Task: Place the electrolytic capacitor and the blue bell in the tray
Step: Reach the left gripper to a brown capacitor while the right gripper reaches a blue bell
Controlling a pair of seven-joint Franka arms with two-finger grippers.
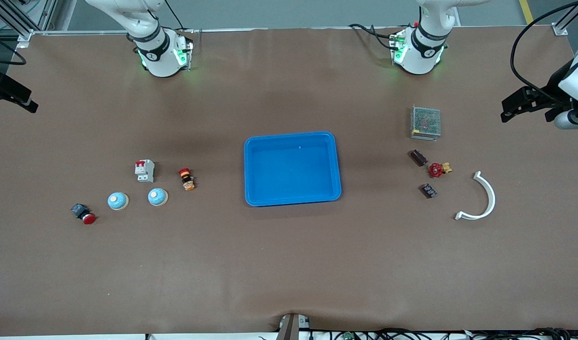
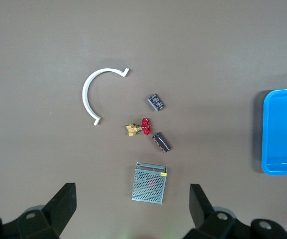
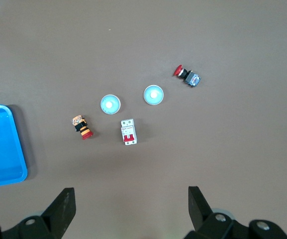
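A brown desk (image 1: 289,264) carries the empty blue tray (image 1: 292,138) at its middle. The left hand (image 2: 133,209), open, hangs over the electrolytic capacitor (image 2: 161,142); the right hand (image 3: 131,209), open, hangs over two blue bells (image 3: 110,103).

Blue tray (image 1: 292,168) at mid-worktop (image 1: 289,264), with nothing in it. Toward the right arm's end, two blue bells (image 1: 118,201) (image 1: 157,197) side by side; toward the left arm's end, dark capacitor (image 1: 418,157) just beside a red-handled valve (image 1: 438,169). Left pincer (image 1: 517,105) and right pincer (image 1: 15,94) at the worktop's two end edges, fingers apart.

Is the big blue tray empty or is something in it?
Empty. The tray shows only bare blue floor inside; all the small parts lie outside it on the table.
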